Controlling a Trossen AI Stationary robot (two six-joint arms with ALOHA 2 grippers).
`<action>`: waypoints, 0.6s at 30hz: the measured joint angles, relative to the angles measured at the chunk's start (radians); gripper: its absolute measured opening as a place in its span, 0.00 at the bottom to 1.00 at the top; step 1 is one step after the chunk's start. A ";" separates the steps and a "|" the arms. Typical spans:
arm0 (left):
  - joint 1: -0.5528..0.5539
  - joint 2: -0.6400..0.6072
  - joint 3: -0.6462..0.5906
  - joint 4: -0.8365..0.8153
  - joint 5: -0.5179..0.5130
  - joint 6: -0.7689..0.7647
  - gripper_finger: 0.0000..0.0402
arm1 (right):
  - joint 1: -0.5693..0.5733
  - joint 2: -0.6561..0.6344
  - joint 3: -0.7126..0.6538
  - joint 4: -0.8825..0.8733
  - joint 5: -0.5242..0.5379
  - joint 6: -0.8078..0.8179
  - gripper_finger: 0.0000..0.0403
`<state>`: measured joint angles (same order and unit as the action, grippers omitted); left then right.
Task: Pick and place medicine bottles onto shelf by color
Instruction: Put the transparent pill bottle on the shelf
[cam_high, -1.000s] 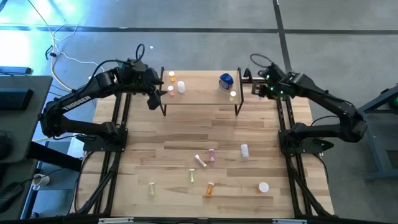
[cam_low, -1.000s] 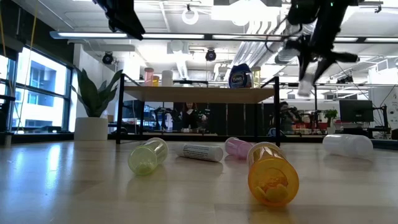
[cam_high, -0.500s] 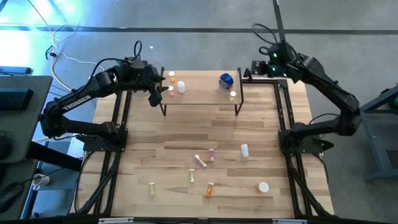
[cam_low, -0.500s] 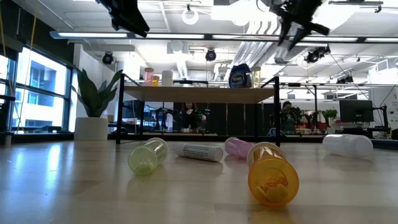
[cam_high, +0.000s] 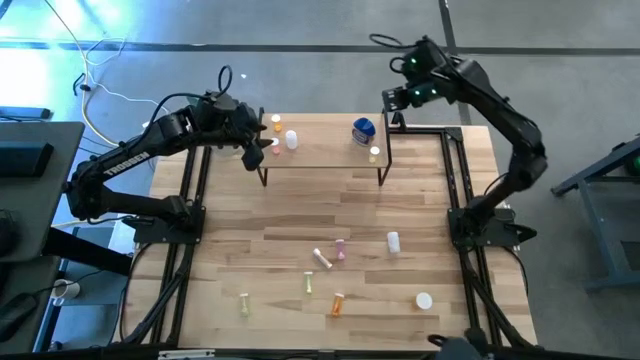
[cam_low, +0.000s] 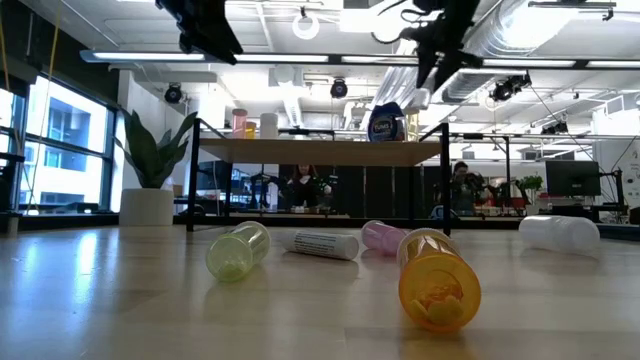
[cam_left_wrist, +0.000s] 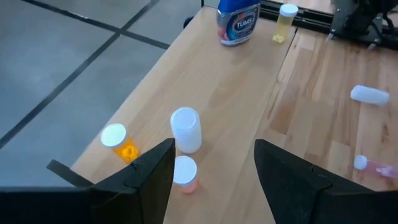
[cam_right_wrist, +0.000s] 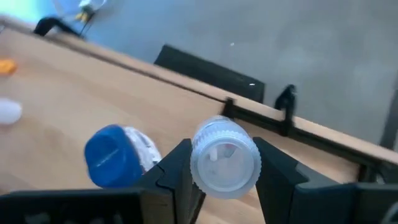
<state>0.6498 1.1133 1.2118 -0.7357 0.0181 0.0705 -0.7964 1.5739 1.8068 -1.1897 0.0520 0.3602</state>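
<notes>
Both hands above the shelf, right one carrying a white bottle

High view: left hand (cam_high: 252, 152) hovers over the shelf's (cam_high: 322, 152) left end; right hand (cam_high: 392, 100) is raised past its right end; more bottles lie on the counter (cam_high: 300, 225).
Low view: blue bottle (cam_low: 386, 123) stands on the shelf.
Left wrist view: fingers apart, empty, above a pink bottle (cam_left_wrist: 184, 173).
Right wrist view: fingers clamp the white bottle (cam_right_wrist: 224, 156).

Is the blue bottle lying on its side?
No, the blue bottle stands upright on the shelf, cap on top.
</notes>
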 joint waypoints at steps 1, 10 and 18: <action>0.000 0.000 0.000 0.000 0.000 -0.012 0.52 | -0.002 0.021 0.017 -0.001 -0.021 -0.025 0.30; 0.000 0.000 0.000 0.000 0.000 -0.071 0.52 | -0.002 0.179 0.137 -0.039 -0.069 -0.206 0.30; 0.000 0.000 0.000 0.000 0.000 -0.072 0.52 | -0.002 0.256 0.144 -0.084 -0.094 -0.292 0.30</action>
<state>0.6495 1.1133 1.2118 -0.7353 0.0181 -0.0011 -0.7986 1.8295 1.9503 -1.2741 -0.0419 0.0679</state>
